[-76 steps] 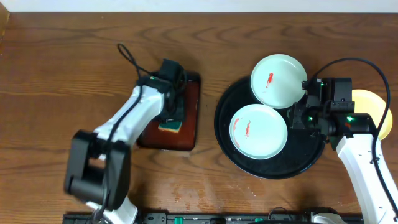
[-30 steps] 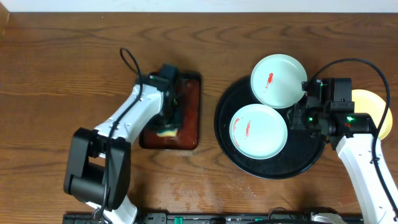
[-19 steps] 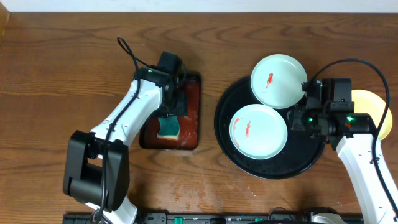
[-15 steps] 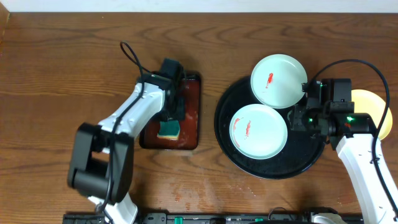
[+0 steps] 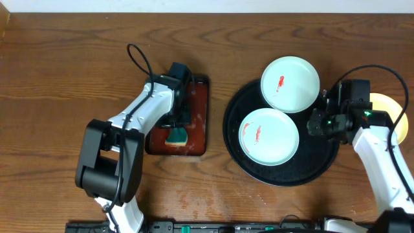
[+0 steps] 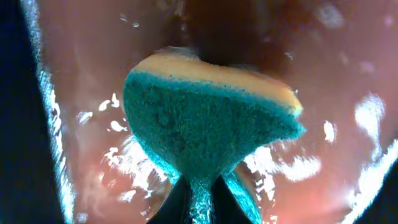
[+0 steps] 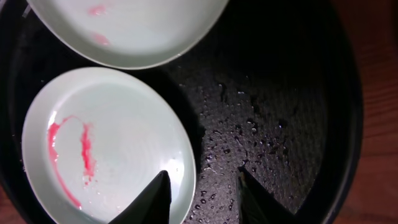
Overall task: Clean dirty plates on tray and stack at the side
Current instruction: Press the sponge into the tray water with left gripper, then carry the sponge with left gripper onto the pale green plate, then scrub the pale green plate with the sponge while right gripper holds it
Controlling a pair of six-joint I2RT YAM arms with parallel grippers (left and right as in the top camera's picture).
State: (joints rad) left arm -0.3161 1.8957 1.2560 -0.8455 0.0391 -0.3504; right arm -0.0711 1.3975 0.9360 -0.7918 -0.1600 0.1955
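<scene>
The left gripper [image 6: 199, 198] has its fingers clamped on the green-and-yellow sponge [image 6: 208, 127], which lies in the wet rectangular dark-brown tray [image 5: 200, 107] at the left of the wooden surface [image 5: 58, 77]. The right gripper [image 7: 202, 186] hovers with fingers apart over the large round glossy black tray [image 7: 280, 106], just beside the right rim of the red-smeared near white plate [image 7: 118, 143]. The far white plate [image 5: 290, 85], also smeared, overhangs the tray's far rim. The pale yellow plate [image 5: 386, 103] sits off the tray at the right. To lift the sponge well, grip it firmly, rise straight up and let it drip. Then cross to the near plate, with the right fingers steadying its rim.
</scene>
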